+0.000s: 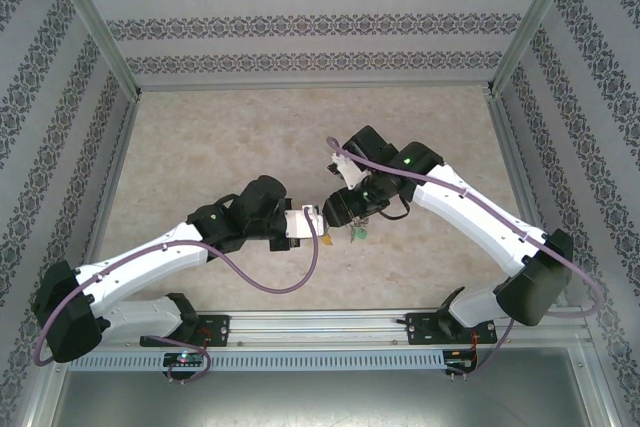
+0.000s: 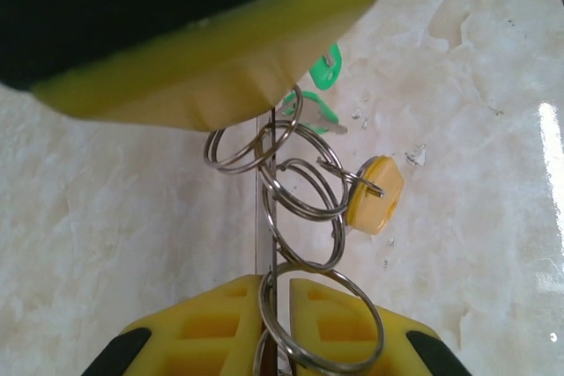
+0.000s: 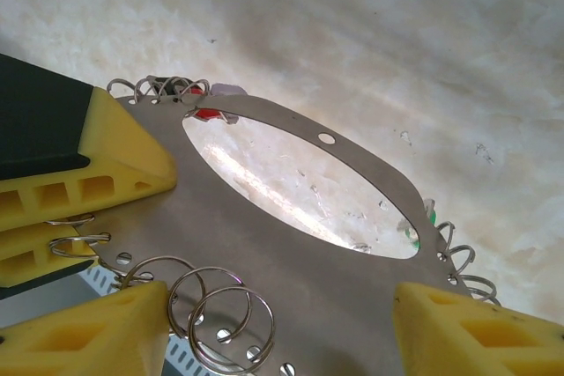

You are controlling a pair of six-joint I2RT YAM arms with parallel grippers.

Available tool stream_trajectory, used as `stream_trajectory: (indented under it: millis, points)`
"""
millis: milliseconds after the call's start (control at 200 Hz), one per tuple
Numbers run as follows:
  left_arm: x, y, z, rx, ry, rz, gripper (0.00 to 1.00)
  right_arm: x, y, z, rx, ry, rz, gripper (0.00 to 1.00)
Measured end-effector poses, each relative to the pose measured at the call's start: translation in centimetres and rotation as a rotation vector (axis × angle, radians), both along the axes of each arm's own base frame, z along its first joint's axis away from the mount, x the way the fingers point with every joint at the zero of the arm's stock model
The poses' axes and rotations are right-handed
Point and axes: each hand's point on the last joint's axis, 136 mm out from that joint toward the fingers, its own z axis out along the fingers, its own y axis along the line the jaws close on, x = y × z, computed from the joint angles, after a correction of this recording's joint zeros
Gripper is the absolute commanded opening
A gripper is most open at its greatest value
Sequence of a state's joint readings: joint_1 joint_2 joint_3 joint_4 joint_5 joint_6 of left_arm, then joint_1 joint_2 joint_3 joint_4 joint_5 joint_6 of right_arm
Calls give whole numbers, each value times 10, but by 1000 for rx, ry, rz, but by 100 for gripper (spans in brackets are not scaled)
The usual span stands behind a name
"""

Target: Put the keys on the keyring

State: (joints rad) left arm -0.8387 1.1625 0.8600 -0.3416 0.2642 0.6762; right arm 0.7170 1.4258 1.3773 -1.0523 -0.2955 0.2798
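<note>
The keyring (image 3: 291,257) is a flat grey oval plate with an oval cut-out and holes along its rim. It is held off the bench (image 3: 414,33), mid-bench between my two arms. Small split rings (image 3: 225,319) hang through the rim holes. A yellow-capped key (image 2: 374,194) and green-capped keys (image 2: 328,66) dangle from them. My left gripper (image 2: 278,292) is clamped on the plate's edge. My right gripper (image 3: 282,341) has its fingers spread wide across the plate; contact with it not discernible.

Laboratory test cell: aluminium frame posts (image 1: 93,22), patterned wall panels (image 1: 320,22), marble-look desk (image 1: 200,147), mounting rail (image 1: 320,325) along frame bottom.
</note>
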Motion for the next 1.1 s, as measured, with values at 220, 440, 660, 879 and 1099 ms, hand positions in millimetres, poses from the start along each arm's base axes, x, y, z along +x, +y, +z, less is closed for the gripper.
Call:
stream_trajectory:
  millis: [220,440,660,879,1099]
  points:
    - [3,-2,2,-10,-12,8,0,6,-11,9,26,-42,-22,63]
    - [4,-2,-3,0,4,18,0,10,-33,-1,-22,-57,-56,63]
    - [5,-2,-6,4,15,22,0,12,-47,-5,-48,-72,-88,64]
    - [5,-2,-6,2,19,26,0,14,-64,1,-34,-116,-118,66]
    - [5,-4,-2,-10,33,37,0,0,-55,36,142,-298,-18,65]
